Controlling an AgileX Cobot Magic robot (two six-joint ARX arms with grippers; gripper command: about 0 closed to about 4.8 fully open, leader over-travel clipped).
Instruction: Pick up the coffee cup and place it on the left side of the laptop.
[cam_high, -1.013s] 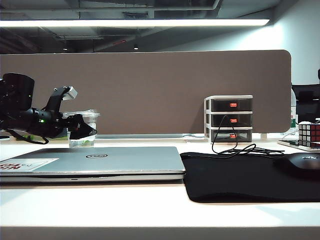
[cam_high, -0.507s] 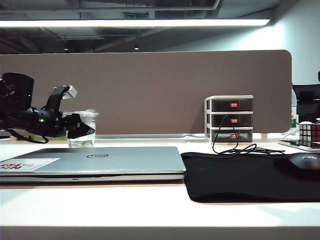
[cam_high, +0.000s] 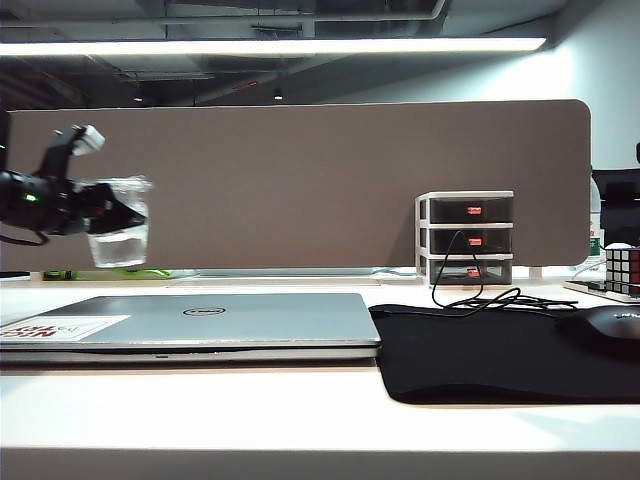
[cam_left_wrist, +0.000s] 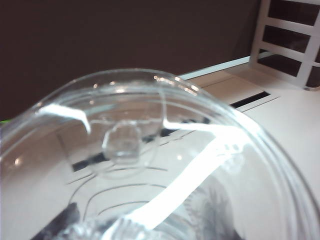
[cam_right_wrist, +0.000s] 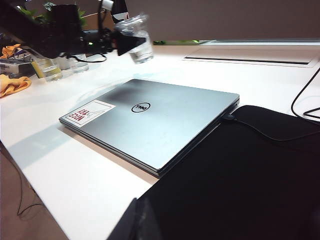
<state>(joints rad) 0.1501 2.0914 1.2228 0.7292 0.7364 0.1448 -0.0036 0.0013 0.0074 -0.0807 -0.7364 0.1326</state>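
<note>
The coffee cup (cam_high: 118, 238), clear plastic with a clear lid, hangs in the air behind the laptop's back left corner, slightly tilted. My left gripper (cam_high: 118, 212) is shut on it, its black fingers on the cup's sides. In the left wrist view the cup's lid (cam_left_wrist: 125, 145) fills the picture and hides the jaws. The right wrist view shows the cup (cam_right_wrist: 138, 46) held well above the table. The silver-grey laptop (cam_high: 200, 318) lies closed, with its sticker at the front left (cam_right_wrist: 150, 120). Only a dark edge of my right gripper (cam_right_wrist: 134, 220) shows, over the mouse pad.
A black mouse pad (cam_high: 500, 350) with a mouse (cam_high: 605, 325) and a black cable (cam_high: 480, 297) lies right of the laptop. A small drawer unit (cam_high: 465, 240) and a puzzle cube (cam_high: 622, 265) stand at the back right. Small cups (cam_right_wrist: 50, 70) and an orange cloth (cam_right_wrist: 12, 85) sit far left.
My left gripper has closed on the coffee cup and lifted it off the table, up and to the left. The laptop has not moved.
</note>
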